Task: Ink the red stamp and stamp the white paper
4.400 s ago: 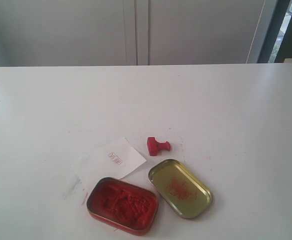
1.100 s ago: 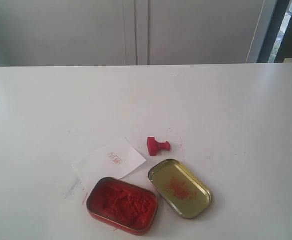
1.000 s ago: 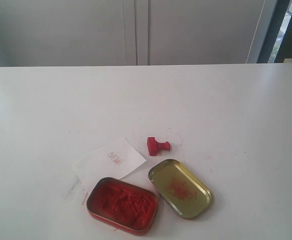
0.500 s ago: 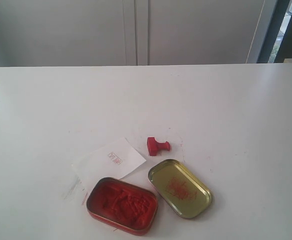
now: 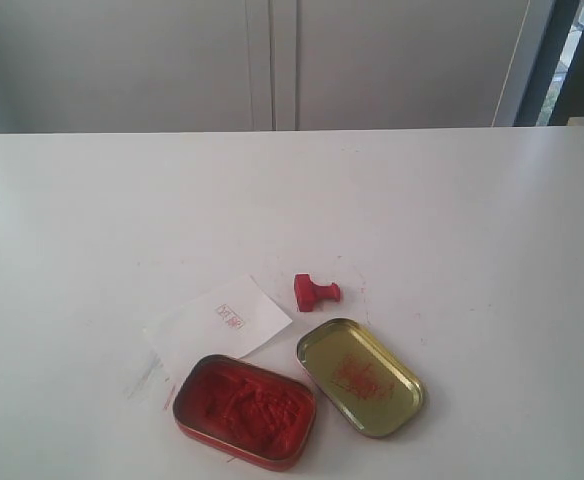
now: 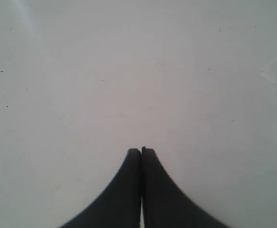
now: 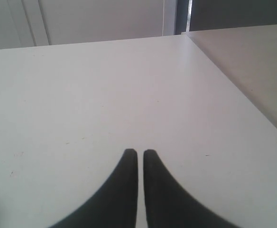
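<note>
The red stamp (image 5: 316,291) lies on its side on the white table, just right of the white paper (image 5: 219,322), which bears a small red imprint. Neither arm shows in the exterior view. In the left wrist view my left gripper (image 6: 141,151) is shut with its dark fingers pressed together over bare tabletop. My right gripper (image 7: 140,152) has its fingers nearly together with a thin slit between them and nothing held, also over bare tabletop. Neither wrist view shows the stamp or the paper.
An open tin of lumpy red ink paste (image 5: 245,410) sits at the front, overlapping the paper's near corner. Its gold lid (image 5: 360,376) with red smears lies beside it on the right. The table's right edge (image 7: 233,90) shows in the right wrist view.
</note>
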